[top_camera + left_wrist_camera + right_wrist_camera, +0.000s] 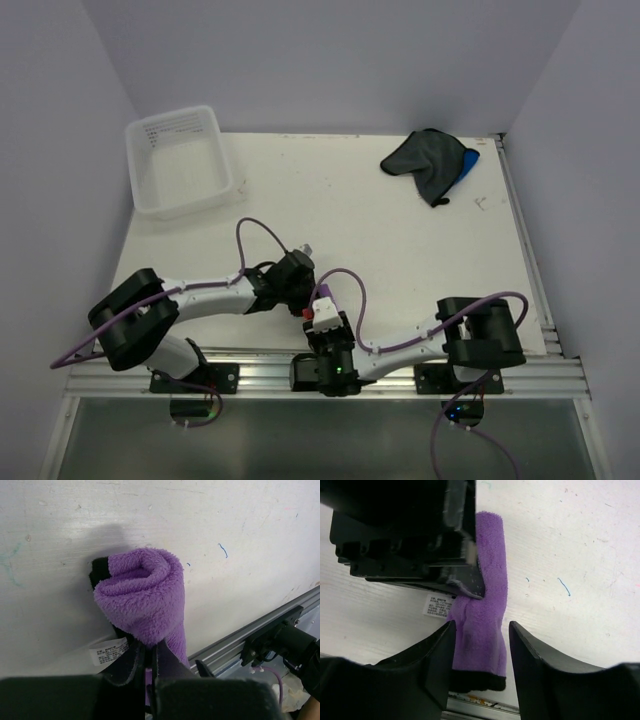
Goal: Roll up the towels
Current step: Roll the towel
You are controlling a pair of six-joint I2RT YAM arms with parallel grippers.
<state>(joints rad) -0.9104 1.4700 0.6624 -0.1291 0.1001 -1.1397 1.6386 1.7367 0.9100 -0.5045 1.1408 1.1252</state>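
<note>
The purple towel (142, 600) lies rolled into a thick tube on the white table near its front edge, with a white care label (109, 651) sticking out beside it. My left gripper (149, 655) is shut on the roll, its fingers pinched together on the cloth. My right gripper (481, 650) is open, one finger on each side of the purple towel's (485, 625) black-hemmed end. The right finger stands clear of it. A dark grey towel (420, 155) lies crumpled at the far right, with a blue towel (469, 164) peeking out under it.
A clear plastic tub (178, 160) stands at the far left corner. The aluminium rail (260, 625) of the table's front edge runs close beside the roll. Both wrists (310, 300) crowd together at the front middle.
</note>
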